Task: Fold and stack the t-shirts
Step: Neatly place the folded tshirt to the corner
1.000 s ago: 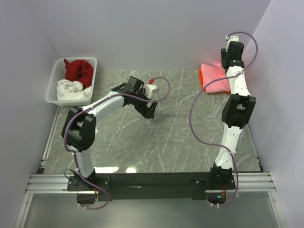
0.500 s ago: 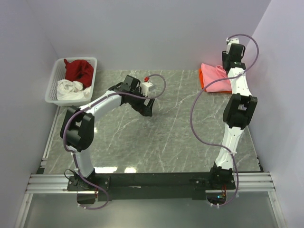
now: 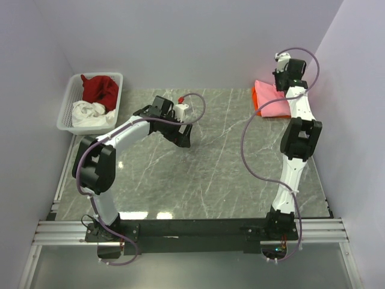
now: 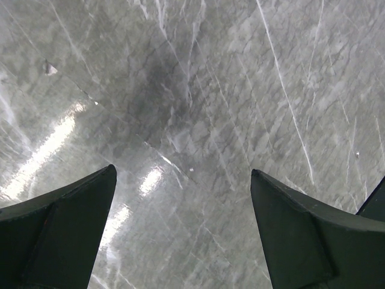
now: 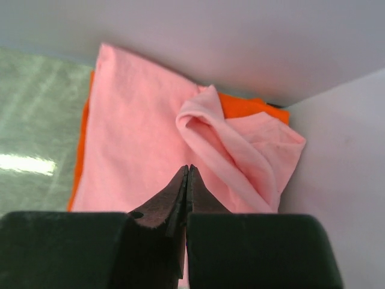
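Note:
A light pink t-shirt lies folded on a bright orange t-shirt in the table's far right corner, its right side rumpled. In the top view the pink t-shirt covers most of the orange t-shirt. My right gripper hangs over the pile, shut, with nothing between its jaws; the top view shows this right gripper above the pile's back edge. A dark red t-shirt and a white t-shirt lie crumpled in the basket. My left gripper is open over bare marble, and the top view places the left gripper mid-table.
The white lattice basket stands at the table's far left corner. Walls close in on the left, back and right; the shirt pile lies against the right wall corner. The grey marble table spans the space between the arms.
My right gripper has closed from partly open and come down toward the pink t-shirt. The left arm has shifted a little to the left, still open.

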`<state>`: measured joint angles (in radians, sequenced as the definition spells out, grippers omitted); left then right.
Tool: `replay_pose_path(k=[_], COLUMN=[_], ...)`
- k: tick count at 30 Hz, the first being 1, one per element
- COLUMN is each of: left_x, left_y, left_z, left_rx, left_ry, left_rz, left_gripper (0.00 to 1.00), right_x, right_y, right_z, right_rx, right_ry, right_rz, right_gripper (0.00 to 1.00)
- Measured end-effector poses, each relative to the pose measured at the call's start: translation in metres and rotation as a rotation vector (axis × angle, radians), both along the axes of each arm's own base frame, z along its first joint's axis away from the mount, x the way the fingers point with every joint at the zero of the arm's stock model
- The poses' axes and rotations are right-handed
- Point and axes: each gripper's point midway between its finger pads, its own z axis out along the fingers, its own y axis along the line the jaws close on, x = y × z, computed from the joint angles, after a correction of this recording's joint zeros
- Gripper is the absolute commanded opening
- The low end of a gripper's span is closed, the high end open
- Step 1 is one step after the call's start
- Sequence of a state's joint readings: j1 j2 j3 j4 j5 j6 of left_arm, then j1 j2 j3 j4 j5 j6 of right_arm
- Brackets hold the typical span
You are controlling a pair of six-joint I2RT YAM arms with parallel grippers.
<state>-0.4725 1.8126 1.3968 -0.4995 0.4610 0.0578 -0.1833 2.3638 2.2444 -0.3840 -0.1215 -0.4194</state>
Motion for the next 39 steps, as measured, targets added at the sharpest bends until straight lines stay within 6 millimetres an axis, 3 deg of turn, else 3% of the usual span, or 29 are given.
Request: replay_pose_path(k=[9, 19, 27, 32, 39], left_x=[-0.003, -0.002, 0.002, 0.002, 0.002], left_y=[0.007, 0.009, 0.011, 0.016, 0.018], left_z=[-0.008, -0.007, 0.000, -0.001, -0.002], left_rx=[0.004, 0.004, 0.000, 0.006, 0.010], left_ry=[0.028, 0.031, 0.026, 0.038, 0.040], left_rz=[0.008, 0.013, 0.022, 0.031, 0.032], left_gripper=[0.99, 0.99, 0.99, 0.99, 0.99], right_x=[-0.001, 0.010, 0.025, 0.036, 0.041], right_y=[-0.005, -0.018, -0.043, -0.069, -0.115], right_z=[-0.075, -0.084, -0.120, -0.110, -0.074], right_rx=[-0.113, -0.219, -0.323, -0.388, -0.389], right_ry=[0.125, 0.111, 0.124, 0.045, -0.115], right_rz=[0.097, 0.105, 0.038, -0.083, -0.266], right_gripper=[0.00, 0.00, 0.03, 0.15, 0.31])
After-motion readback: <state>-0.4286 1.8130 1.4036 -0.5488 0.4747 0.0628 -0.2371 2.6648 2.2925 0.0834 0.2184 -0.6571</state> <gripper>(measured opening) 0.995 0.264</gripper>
